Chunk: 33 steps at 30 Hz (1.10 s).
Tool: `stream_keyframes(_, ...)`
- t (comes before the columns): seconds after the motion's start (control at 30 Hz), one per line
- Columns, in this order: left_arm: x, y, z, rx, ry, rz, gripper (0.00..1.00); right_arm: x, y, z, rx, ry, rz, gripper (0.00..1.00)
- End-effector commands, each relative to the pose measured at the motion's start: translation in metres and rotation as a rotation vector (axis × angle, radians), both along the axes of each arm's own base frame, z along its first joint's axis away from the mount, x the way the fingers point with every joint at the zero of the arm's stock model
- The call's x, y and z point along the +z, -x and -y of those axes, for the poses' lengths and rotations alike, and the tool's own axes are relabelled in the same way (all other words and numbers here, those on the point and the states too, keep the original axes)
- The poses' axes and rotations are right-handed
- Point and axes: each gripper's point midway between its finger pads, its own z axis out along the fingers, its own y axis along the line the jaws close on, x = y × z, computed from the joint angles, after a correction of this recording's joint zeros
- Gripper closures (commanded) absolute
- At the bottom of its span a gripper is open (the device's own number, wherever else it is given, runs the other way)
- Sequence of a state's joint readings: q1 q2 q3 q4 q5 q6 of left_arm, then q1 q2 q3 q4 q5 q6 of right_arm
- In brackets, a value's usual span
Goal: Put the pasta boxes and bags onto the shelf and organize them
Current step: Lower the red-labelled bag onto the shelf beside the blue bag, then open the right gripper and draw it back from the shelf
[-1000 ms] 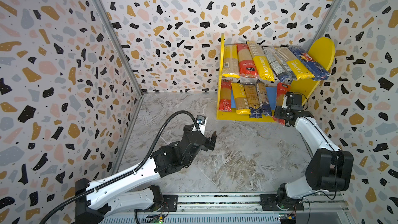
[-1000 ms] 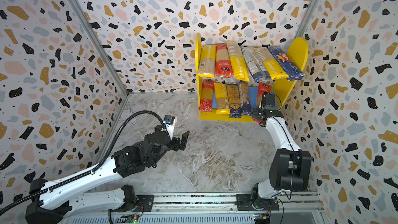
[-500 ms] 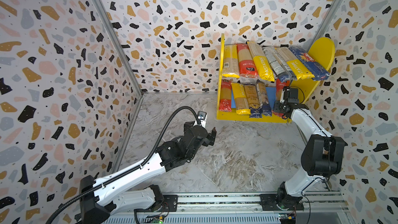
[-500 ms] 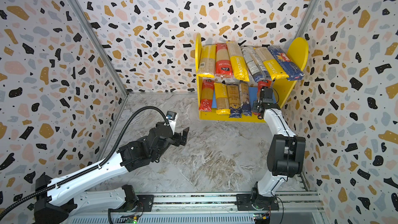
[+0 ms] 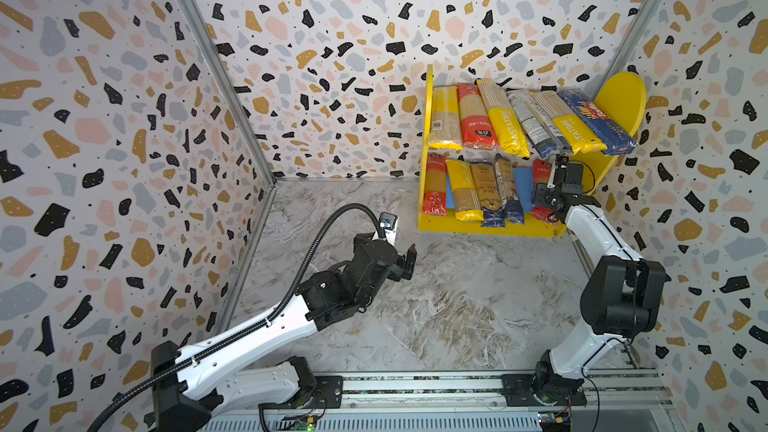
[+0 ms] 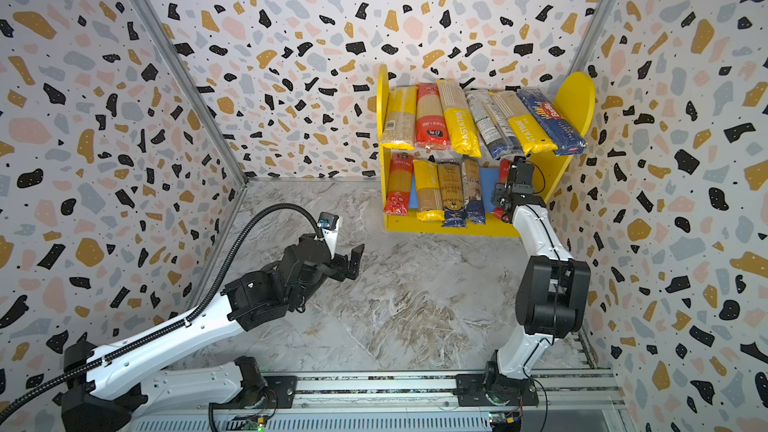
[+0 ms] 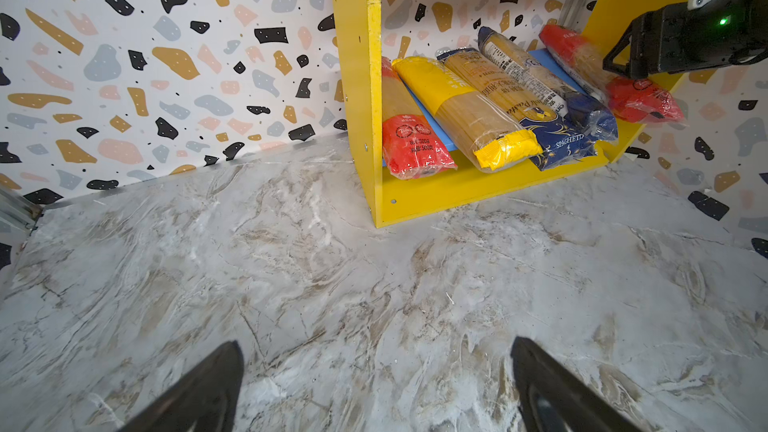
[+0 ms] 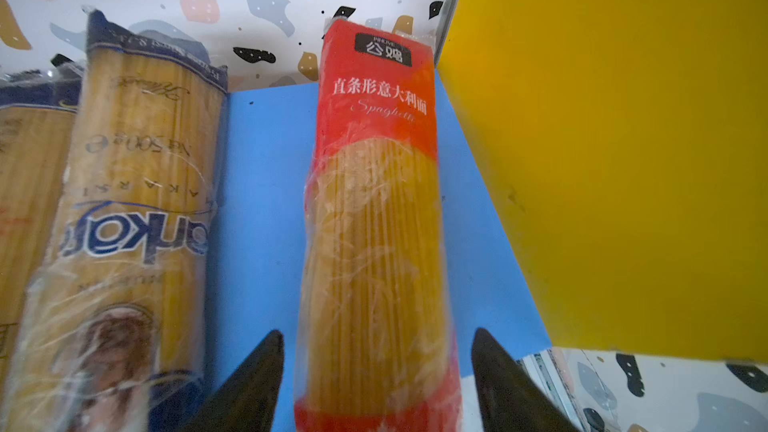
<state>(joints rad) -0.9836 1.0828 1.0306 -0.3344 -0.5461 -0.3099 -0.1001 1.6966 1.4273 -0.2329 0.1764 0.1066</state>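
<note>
at the back right corner of the cell, against the terrazzo-print wall (image 5: 332,35), stands the shelf (image 5: 620,97). it has flat yellow painted side panels with round tops, a yellow base and a smooth blue lower board (image 8: 257,201).

upper tier: six long narrow packs side by side, fanning toward the right. among them are a glossy yellow pastatime pack (image 5: 505,120) and a dark blue pack (image 5: 598,122), the last one next to the round-topped panel.

lower tier: five packs. the four on the left lie close together. the red pack (image 8: 374,222) lies apart at the right, beside the yellow side panel. a strip of bare blue board shows between it and the clear-film pack (image 8: 133,201) with dark blue ends.

red pack: crinkled clear film in the middle shows straight pale-gold strands. the ends are opaque red, and the far end carries white chinese lettering and "spaghetti". in the left wrist view the red pack (image 7: 631,95) sticks out past the front of the blue board.

right gripper (image 8: 376,334): black tapered fingers spread, one on each side of the red pack. a sliver of blue board shows between each tip and the film, so it is not clamped on the pack.

left gripper (image 7: 376,340): fingers wide apart, nothing between them. it hangs over the bare marbled grey-brown tabletop (image 5: 436,305), well apart from the shelf and facing it.
</note>
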Motion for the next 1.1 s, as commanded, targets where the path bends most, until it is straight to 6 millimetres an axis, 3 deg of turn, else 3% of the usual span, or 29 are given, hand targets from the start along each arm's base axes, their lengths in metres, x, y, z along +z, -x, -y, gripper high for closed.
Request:
stream_keyframes(0.0, 0.015, 0.001, -0.003, 0.003, 0.051, 0.020, 0.00, 0.032, 0.012, -0.001, -0.019, -0.029, 0.085, 0.25)
stream_keyframes(0.23, 0.016, 0.009, -0.017, 0.018, 0.089, 0.028, 0.01, 0.022, 0.042, -0.013, -0.008, -0.113, 0.074, 0.24)
stream_keyframes(0.47, 0.011, 0.017, -0.031, 0.037, 0.131, 0.035, 0.00, 0.011, 0.093, -0.043, 0.037, -0.157, 0.053, 0.22)
stream_keyframes(0.73, -0.002, 0.028, -0.040, 0.034, 0.220, 0.014, 0.01, 0.027, 0.148, -0.060, 0.063, -0.206, 0.102, 0.22)
stream_keyframes(0.87, -0.003, 0.034, -0.046, 0.033, 0.267, 0.012, 0.01, 0.032, 0.148, -0.064, 0.083, -0.224, 0.104, 0.33)
stream_keyframes(0.93, -0.004, 0.037, -0.050, 0.036, 0.280, 0.013, 0.01, 0.034, 0.140, -0.068, 0.100, -0.236, 0.106, 0.37)
stream_keyframes(1.07, -0.002, 0.039, -0.057, 0.051, 0.296, 0.022, 0.01, 0.028, 0.114, -0.072, 0.120, -0.256, 0.091, 0.38)
